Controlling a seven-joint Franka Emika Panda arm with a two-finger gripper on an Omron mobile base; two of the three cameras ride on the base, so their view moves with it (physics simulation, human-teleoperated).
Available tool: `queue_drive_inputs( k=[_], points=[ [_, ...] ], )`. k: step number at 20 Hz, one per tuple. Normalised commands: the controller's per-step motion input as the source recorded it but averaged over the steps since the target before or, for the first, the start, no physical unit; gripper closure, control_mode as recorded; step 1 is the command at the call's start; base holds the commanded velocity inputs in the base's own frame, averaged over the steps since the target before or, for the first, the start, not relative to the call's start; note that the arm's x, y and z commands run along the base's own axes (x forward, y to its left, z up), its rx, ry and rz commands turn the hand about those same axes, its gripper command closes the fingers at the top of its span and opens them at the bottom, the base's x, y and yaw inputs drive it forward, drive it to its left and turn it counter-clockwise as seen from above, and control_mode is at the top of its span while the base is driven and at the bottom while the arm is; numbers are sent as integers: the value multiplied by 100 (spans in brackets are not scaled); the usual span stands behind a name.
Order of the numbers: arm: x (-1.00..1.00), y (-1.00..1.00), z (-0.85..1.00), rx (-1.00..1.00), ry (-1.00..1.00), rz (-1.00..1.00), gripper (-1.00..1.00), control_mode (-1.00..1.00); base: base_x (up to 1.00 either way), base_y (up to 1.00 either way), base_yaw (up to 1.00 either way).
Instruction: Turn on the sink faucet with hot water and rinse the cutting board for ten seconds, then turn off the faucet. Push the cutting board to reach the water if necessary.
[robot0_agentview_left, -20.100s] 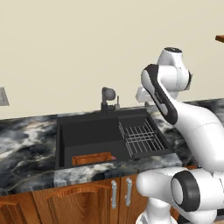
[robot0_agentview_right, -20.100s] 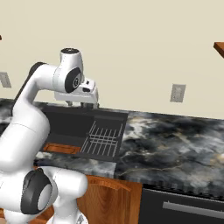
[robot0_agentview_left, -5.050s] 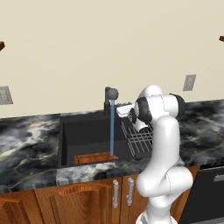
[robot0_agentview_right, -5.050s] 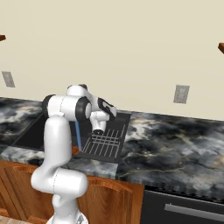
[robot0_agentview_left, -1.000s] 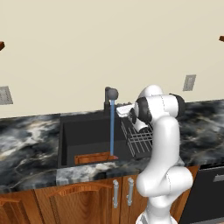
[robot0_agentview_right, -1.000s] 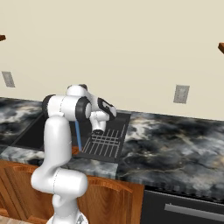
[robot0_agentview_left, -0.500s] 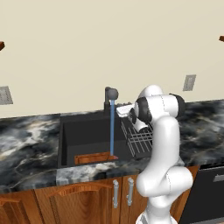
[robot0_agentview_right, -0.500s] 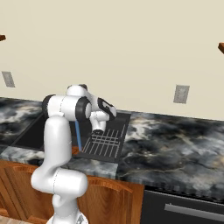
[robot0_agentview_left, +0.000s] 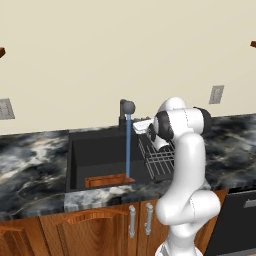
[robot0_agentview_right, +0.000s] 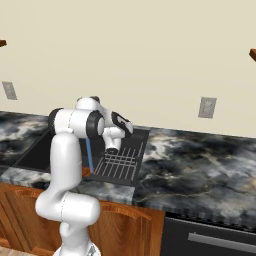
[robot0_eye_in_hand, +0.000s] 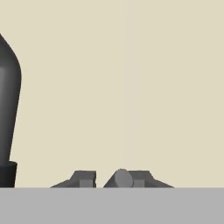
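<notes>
- Counter (robot0_agentview_left: 30, 155) of dark marbled stone runs across both base views, over brown cabinet doors (robot0_agentview_left: 90, 230)
- Sink (robot0_agentview_left: 95, 150), a black basin, is set into that counter; a grey wire rack (robot0_agentview_left: 160, 160) fills its right part
- Arm (robot0_agentview_left: 185, 165) rises in front of the rack and bends left toward the back of the basin
- Water (robot0_agentview_left: 128, 147) falls as a thin straight blue stream from the faucet head to the front of the basin floor
- Cutting board (robot0_agentview_left: 109, 180) lies flat along the front wall of the basin; the stream lands at its right end, seen from the left base camera
- Faucet (robot0_agentview_left: 126, 110), a short dark post with a rounded head, stands at the back rim of the basin; in the hand view it shows as a dark tapered shape (robot0_eye_in_hand: 8, 109) at the left edge
- Gripper (robot0_agentview_left: 141, 125) sits just right of the faucet; fingertips (robot0_eye_in_hand: 87, 178) stand close together with a narrow gap, a small round grey end (robot0_eye_in_hand: 123, 178) between them, possibly the lever, though I cannot tell whether they clamp it
</notes>
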Motion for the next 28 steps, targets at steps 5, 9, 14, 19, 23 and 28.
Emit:
queue_drive_inputs(
  k=[5, 9, 14, 19, 23, 28],
  points=[
    [0, 0, 0, 0, 0, 0, 100, -100, 0, 0, 0],
    [0, 0, 0, 0, 0, 0, 100, -100, 0, 0, 0],
    [0, 0, 0, 0, 0, 0, 100, -100, 0, 0, 0],
    [0, 0, 0, 0, 0, 0, 100, -100, 0, 0, 0],
    [0, 0, 0, 0, 0, 0, 100, -100, 0, 0, 0],
    [0, 0, 0, 0, 1, 0, 100, -100, 0, 0, 0]
  ],
)
